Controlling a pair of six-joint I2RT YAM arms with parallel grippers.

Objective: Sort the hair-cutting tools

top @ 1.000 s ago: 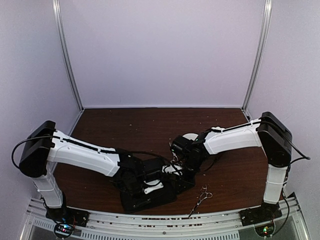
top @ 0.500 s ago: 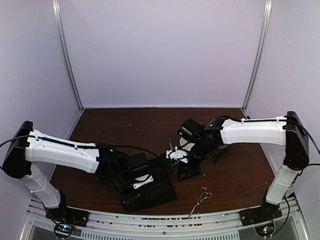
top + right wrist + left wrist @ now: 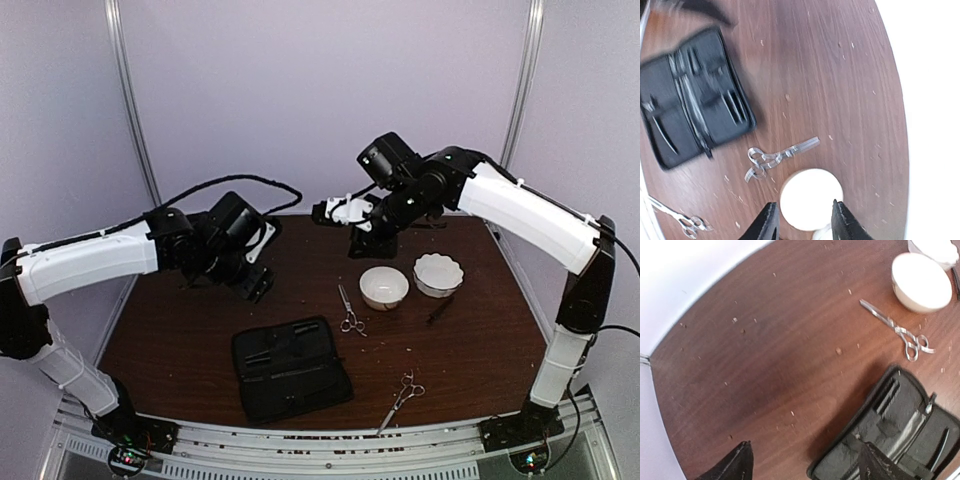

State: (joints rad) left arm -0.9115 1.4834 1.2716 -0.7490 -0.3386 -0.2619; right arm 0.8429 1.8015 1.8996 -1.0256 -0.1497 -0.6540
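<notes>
I see the brown table (image 3: 200,320) well below both tools. The left gripper (image 3: 805,452) hangs with its fingers spread wide and empty; the open black case (image 3: 910,390) lies under its right finger. The right gripper (image 3: 803,205) is spread too and holds nothing; one white bowl (image 3: 810,180) sits straight beneath its gap, with a second bowl (image 3: 438,274) beside it. The first scissors (image 3: 780,155) lie just beyond that bowl, towards the case; the second scissors (image 3: 403,392) lie well in front of both tools, near the table's front edge; a thin dark stick (image 3: 440,309) rests by the bowls.
</notes>
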